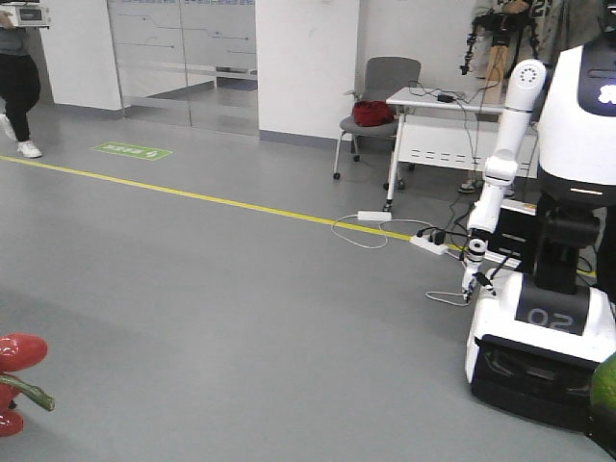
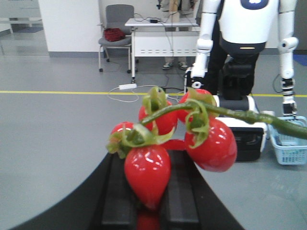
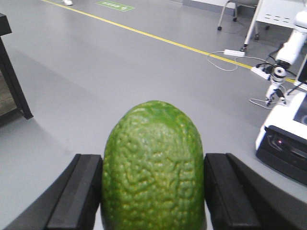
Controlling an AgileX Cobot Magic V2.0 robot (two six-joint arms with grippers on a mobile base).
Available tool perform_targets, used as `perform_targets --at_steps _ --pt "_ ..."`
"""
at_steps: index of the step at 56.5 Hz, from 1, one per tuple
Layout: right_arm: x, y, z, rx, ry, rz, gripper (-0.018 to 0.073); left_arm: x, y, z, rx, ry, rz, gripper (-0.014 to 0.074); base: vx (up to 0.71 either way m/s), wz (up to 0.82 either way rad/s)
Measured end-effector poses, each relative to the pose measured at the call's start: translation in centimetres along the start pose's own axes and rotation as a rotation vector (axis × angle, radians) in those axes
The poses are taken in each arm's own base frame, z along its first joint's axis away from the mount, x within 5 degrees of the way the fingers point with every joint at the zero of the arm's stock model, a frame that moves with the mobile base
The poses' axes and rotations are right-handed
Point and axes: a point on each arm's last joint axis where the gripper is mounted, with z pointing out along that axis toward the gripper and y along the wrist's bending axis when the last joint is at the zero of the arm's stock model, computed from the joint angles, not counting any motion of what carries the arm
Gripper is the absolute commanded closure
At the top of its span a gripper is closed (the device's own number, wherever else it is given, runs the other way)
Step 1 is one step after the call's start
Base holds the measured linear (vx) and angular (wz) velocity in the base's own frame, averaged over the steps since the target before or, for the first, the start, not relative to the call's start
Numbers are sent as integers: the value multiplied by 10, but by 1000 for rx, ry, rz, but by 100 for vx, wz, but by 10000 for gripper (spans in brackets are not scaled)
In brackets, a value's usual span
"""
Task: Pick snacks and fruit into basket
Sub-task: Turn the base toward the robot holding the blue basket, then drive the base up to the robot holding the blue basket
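Observation:
My left gripper (image 2: pixel 149 201) is shut on a bunch of glossy red tomatoes (image 2: pixel 148 172) on a green vine, held up above the floor; the bunch also shows at the lower left edge of the front view (image 1: pixel 17 354). My right gripper (image 3: pixel 153 191) is shut on a bumpy green avocado (image 3: pixel 153 167), upright between the two black fingers (image 3: pixel 76 191); its edge shows at the lower right of the front view (image 1: pixel 604 395). A light blue basket (image 2: pixel 290 146) stands on the floor at the right of the left wrist view, beside another robot.
A white humanoid robot (image 1: pixel 558 241) on a wheeled base stands ahead at the right. Behind it are a white desk (image 1: pixel 452 125), a grey chair (image 1: pixel 380 96) and cables with a power strip (image 1: pixel 428 243) on the floor. A black frame (image 3: pixel 12 76) stands left.

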Motion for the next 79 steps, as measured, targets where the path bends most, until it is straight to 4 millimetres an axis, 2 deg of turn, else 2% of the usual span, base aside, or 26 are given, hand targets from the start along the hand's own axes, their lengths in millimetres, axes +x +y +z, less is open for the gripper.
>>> perform_targets --at_steps 43,79 --pt "0 0 0 0 1 0 568 0 0 0 0 1 0 594 -13 -35" --pt "0 0 0 0 1 0 568 0 0 0 0 1 0 594 7 -44"
